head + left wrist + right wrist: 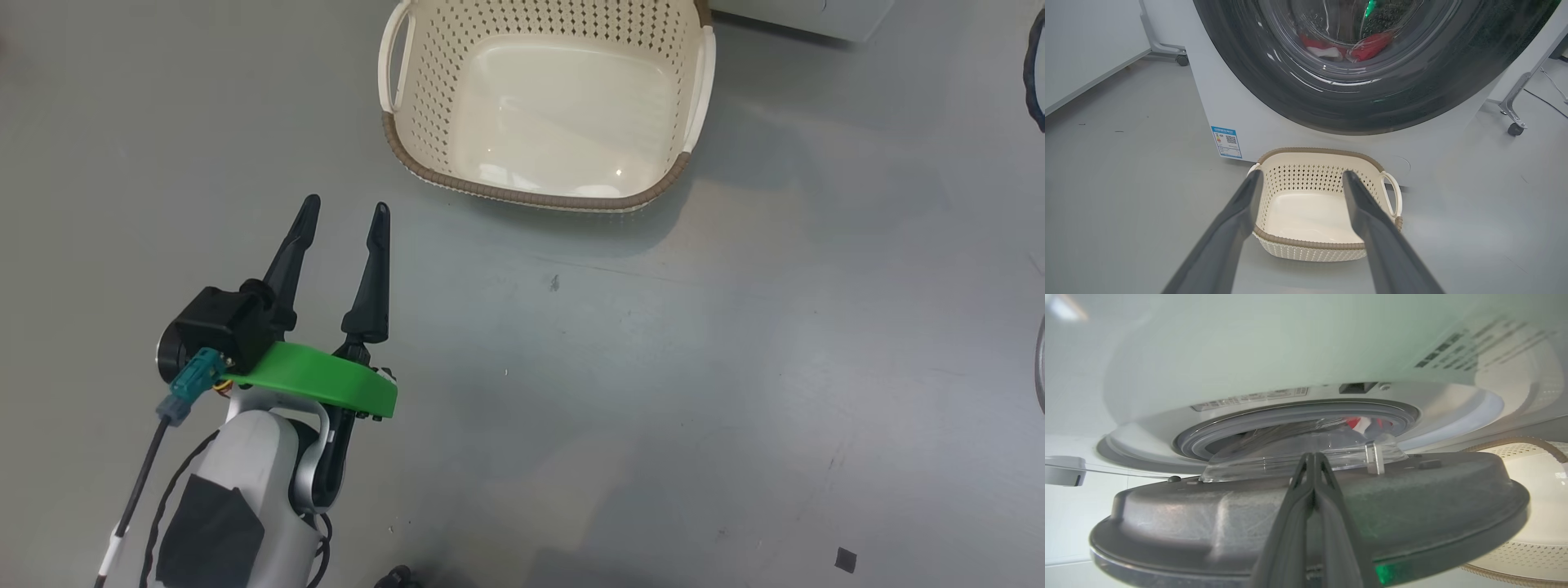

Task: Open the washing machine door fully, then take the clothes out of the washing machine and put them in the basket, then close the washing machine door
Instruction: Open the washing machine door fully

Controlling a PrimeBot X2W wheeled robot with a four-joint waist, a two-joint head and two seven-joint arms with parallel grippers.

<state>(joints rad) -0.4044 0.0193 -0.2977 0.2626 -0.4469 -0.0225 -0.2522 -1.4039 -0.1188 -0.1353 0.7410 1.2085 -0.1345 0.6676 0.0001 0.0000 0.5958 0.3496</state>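
Push round the hinge arc with the right gripper (1312,457), pressed together at the inner face of the washing machine door (1188,514), round with no long axis, ajar at the washing machine (1249,347) front, glass bowl (1241,465) towards the drum (1392,16), leaving the left gripper (344,208) spread over the floor (653,367)

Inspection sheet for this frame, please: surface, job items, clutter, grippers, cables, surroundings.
Surface: grey floor, lightly scuffed.
Job's things: washing machine door partly open; clothes inside the washing machine; basket empty, on the floor before it.
Clutter: small dark square on the floor.
Grippers: left gripper open, holding nothing; right gripper shut, at the door's inner side.
Cables: black cable along the left arm.
Surroundings: caster leg beside the machine.
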